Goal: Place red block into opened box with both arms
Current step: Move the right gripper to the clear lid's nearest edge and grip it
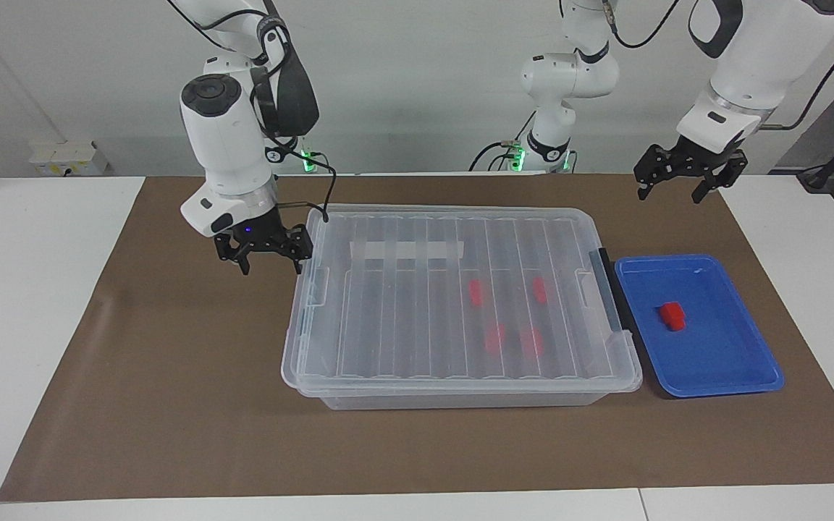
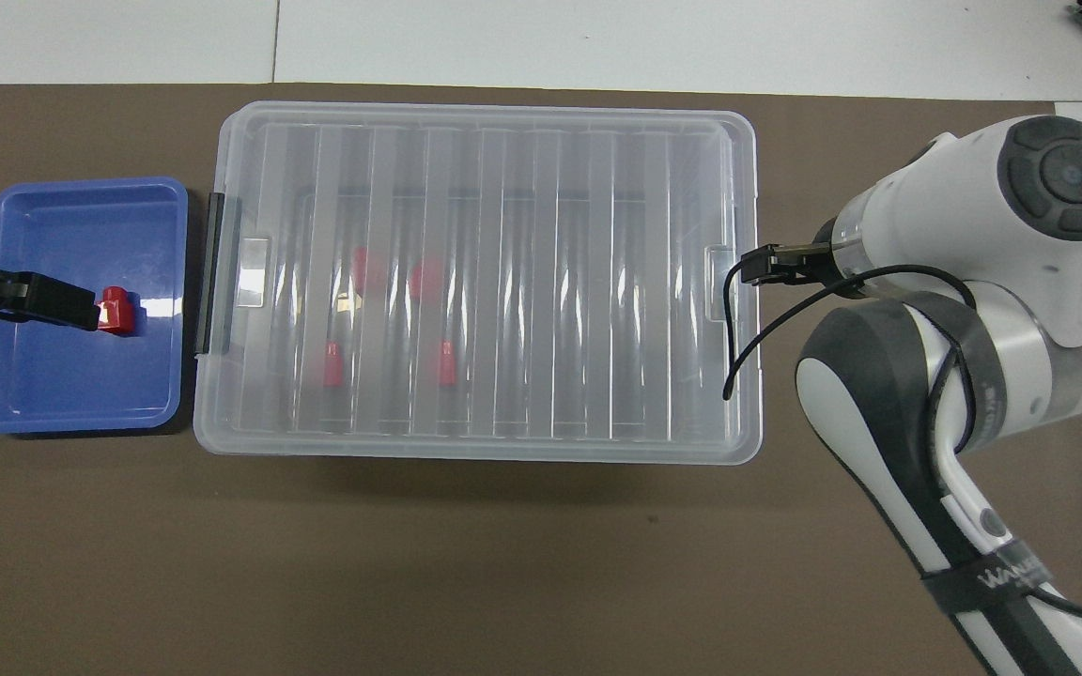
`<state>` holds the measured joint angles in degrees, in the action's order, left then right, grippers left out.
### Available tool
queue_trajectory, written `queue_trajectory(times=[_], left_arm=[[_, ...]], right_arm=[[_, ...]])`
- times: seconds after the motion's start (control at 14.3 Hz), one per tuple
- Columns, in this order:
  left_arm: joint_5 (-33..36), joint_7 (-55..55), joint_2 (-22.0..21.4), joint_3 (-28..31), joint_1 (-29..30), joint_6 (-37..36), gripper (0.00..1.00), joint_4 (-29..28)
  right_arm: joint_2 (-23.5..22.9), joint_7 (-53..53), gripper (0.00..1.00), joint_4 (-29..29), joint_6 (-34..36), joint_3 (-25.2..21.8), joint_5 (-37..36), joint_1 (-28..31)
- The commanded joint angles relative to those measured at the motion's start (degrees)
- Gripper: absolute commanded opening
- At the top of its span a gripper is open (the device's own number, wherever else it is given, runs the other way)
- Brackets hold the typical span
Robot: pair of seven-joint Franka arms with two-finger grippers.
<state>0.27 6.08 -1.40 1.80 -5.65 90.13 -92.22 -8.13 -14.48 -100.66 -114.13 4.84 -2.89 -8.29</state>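
Note:
One red block lies in the shallow blue tray. The clear box stands mid-mat with its ribbed lid on. Several more red blocks show through the lid. A black handle bar runs along the box's end beside the tray. My right gripper hangs open and empty, raised beside the box's end toward the right arm's end of the table. In the overhead view it shows beyond its own wrist. My left gripper waits open and empty, raised over the tray's outer part.
A brown mat covers the white table. The right arm's forearm and its black cable reach over the mat and the box's corner at the right arm's end.

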Motion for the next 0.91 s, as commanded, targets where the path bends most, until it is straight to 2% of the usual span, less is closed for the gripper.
queue_trajectory(times=[0.0, 0.84], left_arm=[[-0.62, -0.37, -0.62, 0.31, -0.15, -0.57, 1.00, 0.11], [-0.62, -0.37, -0.89, 0.31, 0.47, -0.57, 1.00, 0.02]], right_arm=[[-1.97, -0.37, 1.00, -0.06, -2.06, 0.08, 0.52, -0.67], [-2.50, 1.20, 1.00, -0.77, -0.83, -0.01, 0.52, 1.17]])
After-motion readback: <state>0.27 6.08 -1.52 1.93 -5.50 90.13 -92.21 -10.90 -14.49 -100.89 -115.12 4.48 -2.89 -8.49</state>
